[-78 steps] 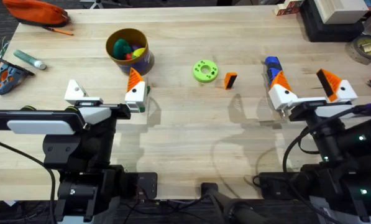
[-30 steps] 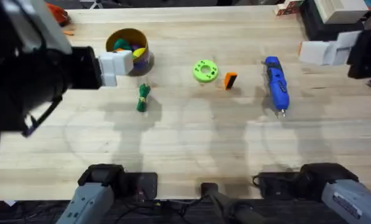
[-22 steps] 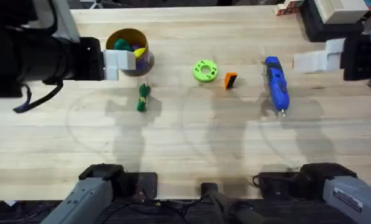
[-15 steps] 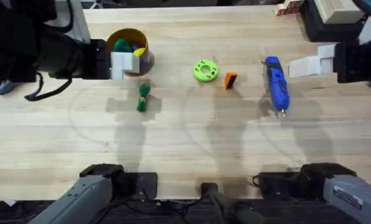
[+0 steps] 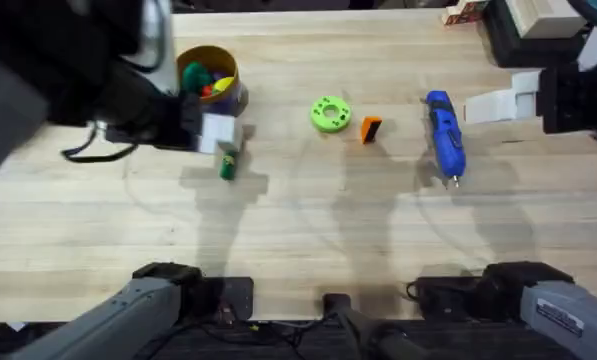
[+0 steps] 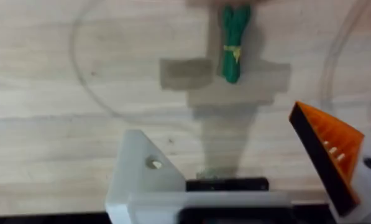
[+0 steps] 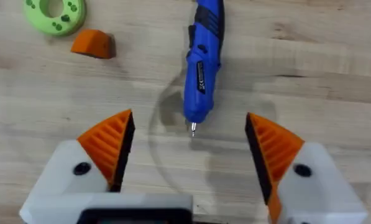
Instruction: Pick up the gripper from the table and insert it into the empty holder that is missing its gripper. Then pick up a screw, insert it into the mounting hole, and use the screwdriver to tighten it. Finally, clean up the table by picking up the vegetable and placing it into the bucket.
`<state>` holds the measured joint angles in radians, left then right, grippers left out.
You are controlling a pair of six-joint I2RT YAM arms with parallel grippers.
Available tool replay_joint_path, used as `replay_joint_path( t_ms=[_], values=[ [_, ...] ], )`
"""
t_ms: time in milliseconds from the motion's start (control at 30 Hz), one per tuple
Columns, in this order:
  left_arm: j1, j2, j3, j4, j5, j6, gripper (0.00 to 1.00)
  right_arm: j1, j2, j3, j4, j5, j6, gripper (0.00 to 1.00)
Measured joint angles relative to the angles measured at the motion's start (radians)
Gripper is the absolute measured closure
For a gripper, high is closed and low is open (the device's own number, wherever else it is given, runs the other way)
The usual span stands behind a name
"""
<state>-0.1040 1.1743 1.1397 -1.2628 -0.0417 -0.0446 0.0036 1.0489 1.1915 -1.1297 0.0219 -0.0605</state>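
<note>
My left gripper (image 6: pixel 225 140) hangs open above the dark-green vegetable (image 6: pixel 233 40). One of its fingers is the bare white holder (image 6: pixel 141 174) with a small screw spot. The other finger carries an orange ribbed tip. In the overhead view the left gripper (image 5: pixel 218 132) partly covers the vegetable (image 5: pixel 227 168), just in front of the yellow-rimmed bucket (image 5: pixel 210 82). The small orange gripper (image 5: pixel 371 129) lies mid-table beside the blue screwdriver (image 5: pixel 445 135). My right gripper (image 7: pixel 190 134) is open above the screwdriver (image 7: pixel 204 62) tip end, with the orange gripper (image 7: pixel 93 43) farther off. A screw is out of view.
A lime-green disc (image 5: pixel 330 113) with holes sits left of the orange gripper. The bucket holds several colourful toys. Boxes and a tape roll crowd the far right corner (image 5: pixel 578 40). The near half of the table is bare wood.
My left arm has swung nearer and to the right, from beside the bucket to over the vegetable. The right arm has held still over the last half second.
</note>
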Motion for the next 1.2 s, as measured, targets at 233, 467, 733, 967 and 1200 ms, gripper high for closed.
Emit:
replay_joint_path(
  t_ms=[233, 467, 733, 967, 1200],
  values=[
    [-0.035, 0.165, 0.000, 0.001, 0.023, -0.066, 0.015, 0.000, 0.000, 0.000, 0.000, 0.000, 0.000, 0.007],
    [-0.036, 0.357, -0.002, 0.063, 0.034, -0.069, 0.015, 0.000, 0.000, 0.000, 0.000, 0.000, 0.000, 0.007],
    [-0.035, 0.405, -0.126, 0.256, 0.043, -0.081, 0.016, 0.000, 0.000, 0.000, 0.000, 0.000, 0.000, 0.007],
    [-0.035, 0.433, -0.156, 0.276, 0.046, -0.080, 0.044, 0.000, 0.000, 0.000, 0.000, 0.000, 0.000, 0.007],
    [-0.035, 0.439, -0.157, 0.295, 0.045, -0.075, 0.115, 0.000, 0.000, 0.000, 0.000, 0.000, 0.000, 0.010]
  ],
)
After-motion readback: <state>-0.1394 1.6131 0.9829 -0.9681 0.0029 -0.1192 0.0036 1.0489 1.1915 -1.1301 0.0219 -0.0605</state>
